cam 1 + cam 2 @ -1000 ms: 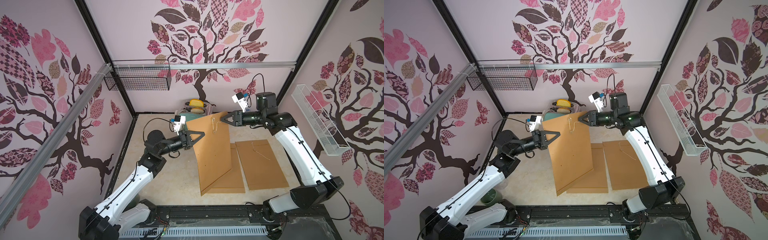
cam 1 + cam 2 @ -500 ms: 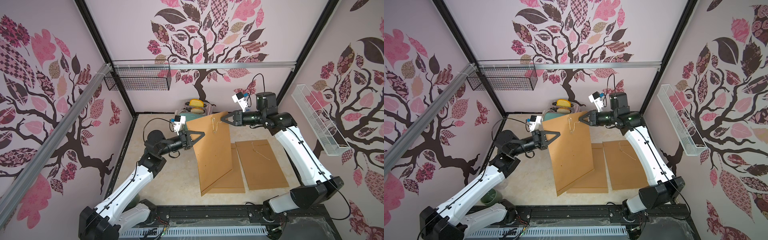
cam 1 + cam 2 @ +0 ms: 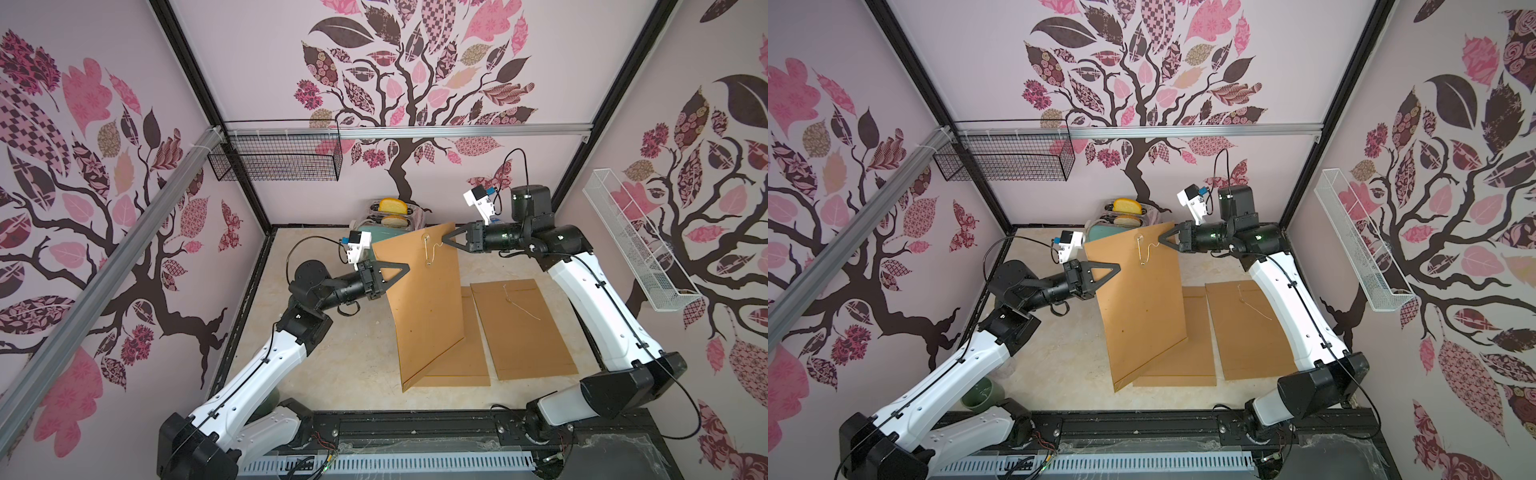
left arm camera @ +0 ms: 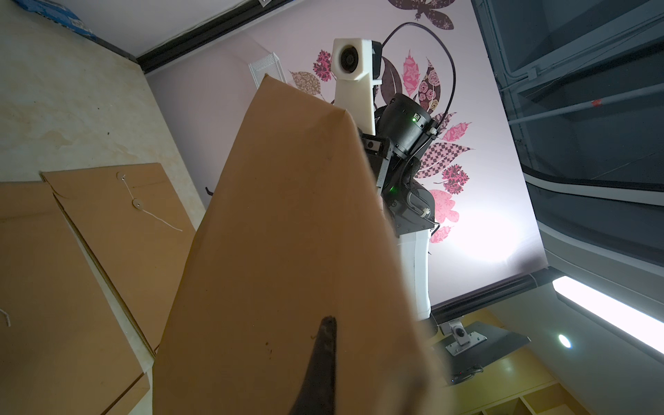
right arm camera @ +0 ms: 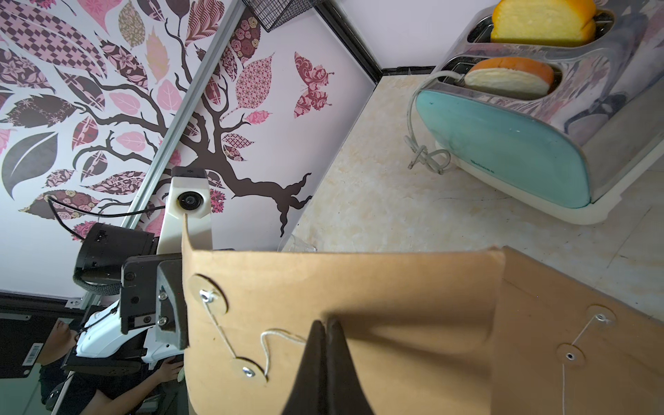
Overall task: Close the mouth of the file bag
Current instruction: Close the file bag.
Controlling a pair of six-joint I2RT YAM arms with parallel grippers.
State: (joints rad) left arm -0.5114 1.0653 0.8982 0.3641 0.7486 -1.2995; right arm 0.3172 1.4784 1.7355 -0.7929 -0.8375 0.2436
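Holding file bag [image 3: 424,299] tilted up | left claw [image 3: 406,267] pinching its edge | right claw [image 3: 444,242] pinching string [image 5: 263,348]

Mid-frame in both top views, the file bag [image 3: 424,299] covers part of a flat bag [image 3: 457,365]. The end of the string [image 5: 276,336] vanishes inside the right gripper [image 5: 325,323].

Both top views look steeply down from high over the front edge of the desk [image 3: 340,353] toward the back wall [image 3: 311,203], sharing nearly the whole scene: left arm [image 3: 270,361], right arm [image 3: 602,299], raised file bag [image 3: 424,299]. The left wrist camera sits very near the bag's plain face, looking up past it at the right arm. The right wrist camera faces the side with the string [image 5: 276,336], toaster [image 5: 503,143] and left arm beyond.
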